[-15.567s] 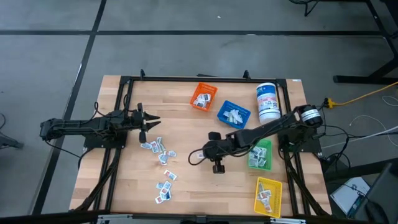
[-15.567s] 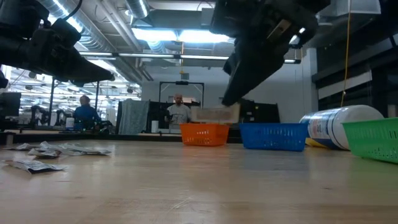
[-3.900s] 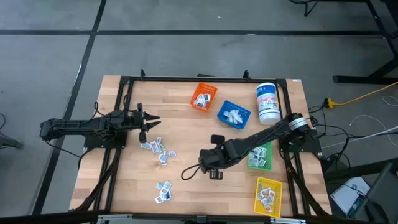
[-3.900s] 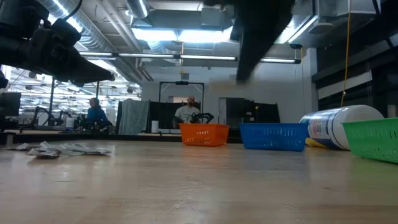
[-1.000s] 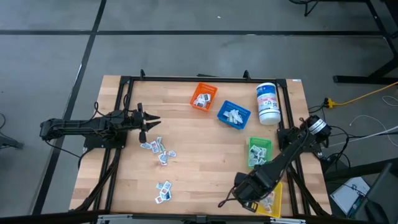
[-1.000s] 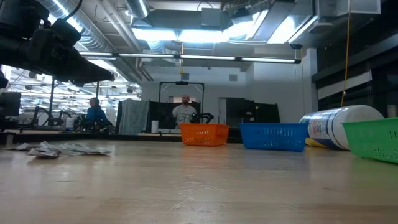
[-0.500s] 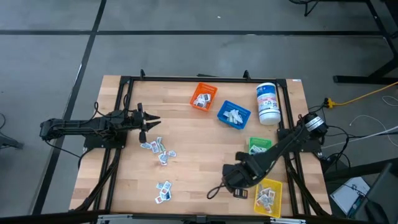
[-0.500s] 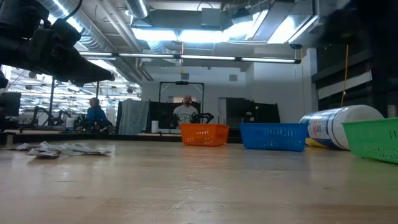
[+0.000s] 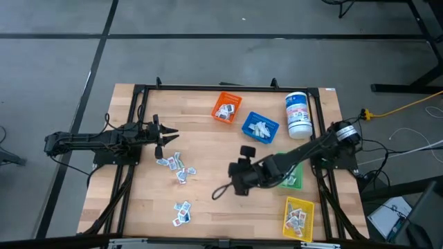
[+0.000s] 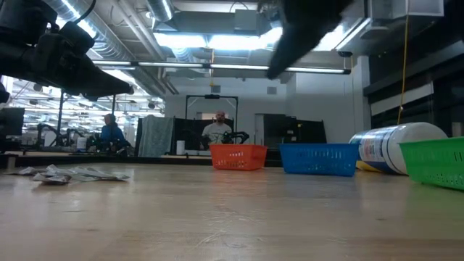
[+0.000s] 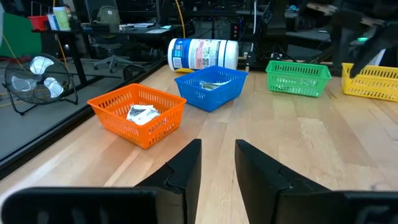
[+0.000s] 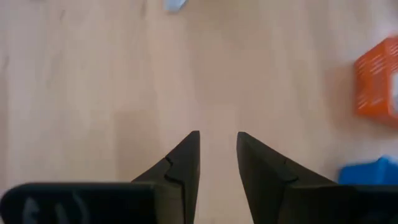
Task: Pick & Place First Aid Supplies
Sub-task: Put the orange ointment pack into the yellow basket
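Small white packets lie flat on the wooden table in two loose groups: one (image 9: 174,166) left of centre, one (image 9: 182,212) near the front edge. More packets lie in the orange bin (image 9: 225,107), blue bin (image 9: 259,127), green bin (image 9: 289,173) and yellow bin (image 9: 298,216). My right gripper (image 9: 234,181) hangs over the bare middle of the table, slanting down, open with nothing between its fingers (image 12: 217,140). My left gripper (image 9: 169,135) waits at the left, just beyond the first group, open and holding nothing (image 11: 217,155).
A tall white canister (image 9: 298,114) with a blue label lies on its side at the far right, beside the blue bin. A dark frame (image 9: 228,88) runs along the table's edges. Bare wood (image 9: 214,149) lies between the packets and the bins. People show in the room behind (image 10: 220,130).
My right gripper has swung from above the yellow bin at the near right toward the table's middle, going left and toward the far edge. It has turned about as it went and has opened. The packets and bins have not moved.
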`<act>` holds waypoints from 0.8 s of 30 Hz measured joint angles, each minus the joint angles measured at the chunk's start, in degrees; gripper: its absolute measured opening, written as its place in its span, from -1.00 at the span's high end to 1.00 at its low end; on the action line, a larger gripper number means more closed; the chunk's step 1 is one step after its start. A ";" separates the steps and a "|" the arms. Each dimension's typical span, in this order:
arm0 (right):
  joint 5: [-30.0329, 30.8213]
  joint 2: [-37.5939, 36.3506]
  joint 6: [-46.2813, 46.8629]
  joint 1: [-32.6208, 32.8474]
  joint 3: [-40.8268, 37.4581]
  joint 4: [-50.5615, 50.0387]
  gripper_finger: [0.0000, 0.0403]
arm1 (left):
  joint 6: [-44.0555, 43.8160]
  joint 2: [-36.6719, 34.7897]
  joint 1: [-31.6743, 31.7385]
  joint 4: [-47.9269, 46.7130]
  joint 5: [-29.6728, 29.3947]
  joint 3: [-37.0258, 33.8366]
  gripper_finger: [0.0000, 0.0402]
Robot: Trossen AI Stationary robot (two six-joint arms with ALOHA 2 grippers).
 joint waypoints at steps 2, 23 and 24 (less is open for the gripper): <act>2.33 0.18 -1.08 -0.97 0.00 2.73 0.47 | 0.00 0.00 0.00 0.00 0.00 0.00 0.55; -2.69 14.19 -36.26 -5.50 -0.04 46.09 0.47 | -0.02 0.16 0.00 0.00 0.00 0.00 0.55; -4.50 14.77 -36.95 -5.82 -0.04 47.68 0.47 | -0.02 0.15 0.00 0.00 0.00 0.00 0.55</act>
